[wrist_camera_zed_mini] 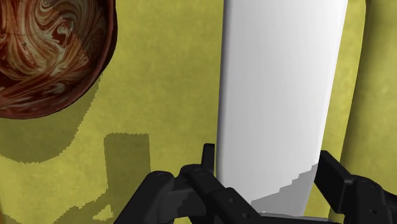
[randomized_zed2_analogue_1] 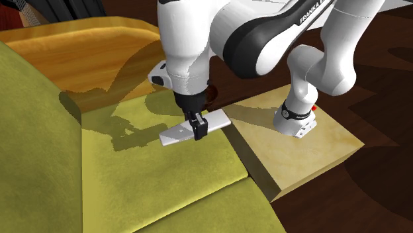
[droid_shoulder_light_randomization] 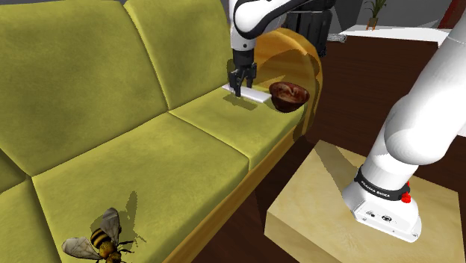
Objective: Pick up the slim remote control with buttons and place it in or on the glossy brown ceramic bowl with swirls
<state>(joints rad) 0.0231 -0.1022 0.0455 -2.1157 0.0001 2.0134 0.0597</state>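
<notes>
A: Gripper [wrist_camera_zed_mini: 267,159]?
B: Black fingers [wrist_camera_zed_mini: 337,177] closed on the remote [wrist_camera_zed_mini: 280,83], holding it.
A: Remote loc.?
B: White, held above olive sofa cushion [wrist_camera_zed_mini: 165,76], btw. fingers.
A: Bowl [wrist_camera_zed_mini: 95,70]?
B: Brown, swirled interior bare; near remote, apart.

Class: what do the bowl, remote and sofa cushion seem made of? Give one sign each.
Bowl: probably glazed ceramic, glossy brown with cream swirls. Remote: plain white, smooth; material unclear. Sofa cushion: likely fabric, matte olive-yellow, mottled.

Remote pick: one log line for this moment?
phase: grasped, lifted | gripper: closed on remote | remote: lifted off sofa cushion | bowl: beside remote, apart
</notes>
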